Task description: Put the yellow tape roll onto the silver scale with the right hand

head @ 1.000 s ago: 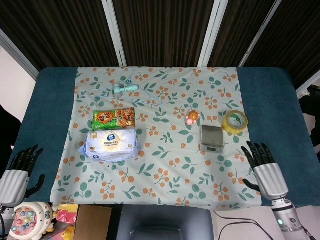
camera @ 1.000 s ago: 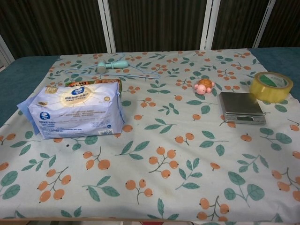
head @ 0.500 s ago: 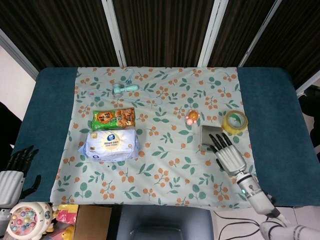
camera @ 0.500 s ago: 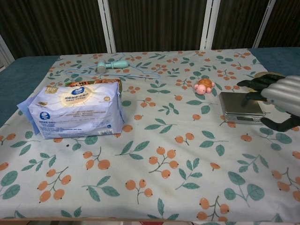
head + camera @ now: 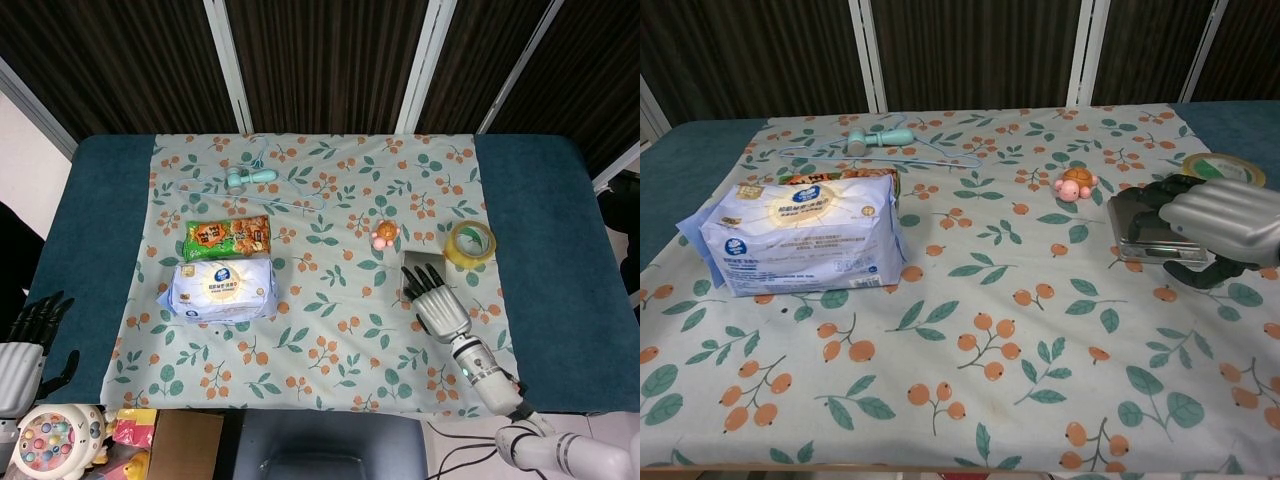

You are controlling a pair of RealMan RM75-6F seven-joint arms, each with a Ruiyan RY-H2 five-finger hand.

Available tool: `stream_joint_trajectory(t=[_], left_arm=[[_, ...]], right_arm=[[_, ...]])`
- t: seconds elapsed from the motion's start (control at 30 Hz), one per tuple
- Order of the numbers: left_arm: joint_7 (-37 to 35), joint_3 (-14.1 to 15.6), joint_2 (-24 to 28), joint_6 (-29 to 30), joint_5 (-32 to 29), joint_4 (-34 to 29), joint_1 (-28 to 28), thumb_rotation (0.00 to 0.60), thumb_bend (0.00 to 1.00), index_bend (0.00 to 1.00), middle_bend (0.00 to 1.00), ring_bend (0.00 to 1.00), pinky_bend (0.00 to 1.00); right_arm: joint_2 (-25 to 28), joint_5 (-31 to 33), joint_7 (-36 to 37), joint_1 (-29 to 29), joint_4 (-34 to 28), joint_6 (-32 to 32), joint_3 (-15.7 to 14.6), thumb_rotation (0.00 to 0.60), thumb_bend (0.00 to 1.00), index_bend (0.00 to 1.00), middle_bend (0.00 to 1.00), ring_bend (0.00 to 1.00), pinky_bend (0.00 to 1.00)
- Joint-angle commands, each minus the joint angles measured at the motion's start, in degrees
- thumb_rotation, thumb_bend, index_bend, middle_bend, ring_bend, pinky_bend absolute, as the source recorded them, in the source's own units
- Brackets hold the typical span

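The yellow tape roll (image 5: 470,243) lies flat on the floral cloth at the right, just right of the silver scale (image 5: 415,264). In the chest view only the roll's far rim (image 5: 1220,164) shows behind my right hand (image 5: 1218,222). My right hand (image 5: 436,303) hovers over the near part of the scale (image 5: 1135,221), fingers spread and holding nothing. It is left of the roll and apart from it. My left hand (image 5: 24,345) stays raised at the table's left edge, open and empty.
A small orange turtle toy (image 5: 384,234) sits just left of the scale. A white wipes pack (image 5: 222,288) and a snack bag (image 5: 227,237) lie on the left. A teal tool with a wire hanger (image 5: 250,178) is at the back. A toy (image 5: 58,444) and a box (image 5: 185,445) sit below the table's near edge.
My right hand has swung from the table's right front edge leftward and forward over the scale. My left hand has barely moved at the left edge.
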Motion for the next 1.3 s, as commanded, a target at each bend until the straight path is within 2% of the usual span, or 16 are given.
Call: stream_joint_trajectory(t=[0.03,0.73,0.87,1.0,1.1,1.23,1.3], left_arm=[[0.1,0.0,0.0,0.0,0.0,0.0,0.0,0.600,0.45,0.00,0.00,0.00,0.10],[0.3,0.0,0.0,0.4,0.3,-0.2,0.3,0.600,0.45,0.00,0.00,0.00,0.10],[0.2,0.0,0.1,0.6,0.4,-0.2,0.3,0.600,0.45,0.00,0.00,0.00,0.10],[0.3,0.0,0.1,0.9,0.5,-0.3,0.5,0.600,0.45,0.00,0.00,0.00,0.10],[0.6,0.0,0.1,1.0,0.7,-0.4,0.6,0.600,0.45,0.00,0.00,0.00,0.10],[0.9,0.1,0.0,0.9,0.7,-0.4,0.5,0.600,0.45,0.00,0.00,0.00,0.10],[1.2,0.1,-0.1,0.8,0.6,-0.4,0.5,0.600,0.45,0.00,0.00,0.00,0.10]], right_arm=[[-0.1,0.3,0.3,0.2,0.3,-0.4,-0.3,0.600,0.61,0.41,0.00,0.00,0.00],[-1.3,4.6,-3.3,1.7,0.4,-1.7,-1.1,0.600,0.61,0.40,0.00,0.00,0.00],[-0.4,4.1,-1.8,1.2,-0.5,-0.2,-1.1,0.600,0.61,0.39,0.00,0.00,0.00],[2.7,2.1,3.2,-0.4,-2.6,4.2,-0.7,0.600,0.60,0.29,0.00,0.00,0.00],[5.9,2.4,6.5,-1.6,-3.6,6.5,0.4,0.600,0.53,0.24,0.00,0.00,0.00],[8.8,6.5,7.8,-0.9,-2.1,3.7,2.6,0.600,0.47,0.16,0.00,0.00,0.00],[9.5,9.6,7.3,0.6,0.4,-0.2,3.6,0.600,0.34,0.05,0.00,0.00,0.00]])
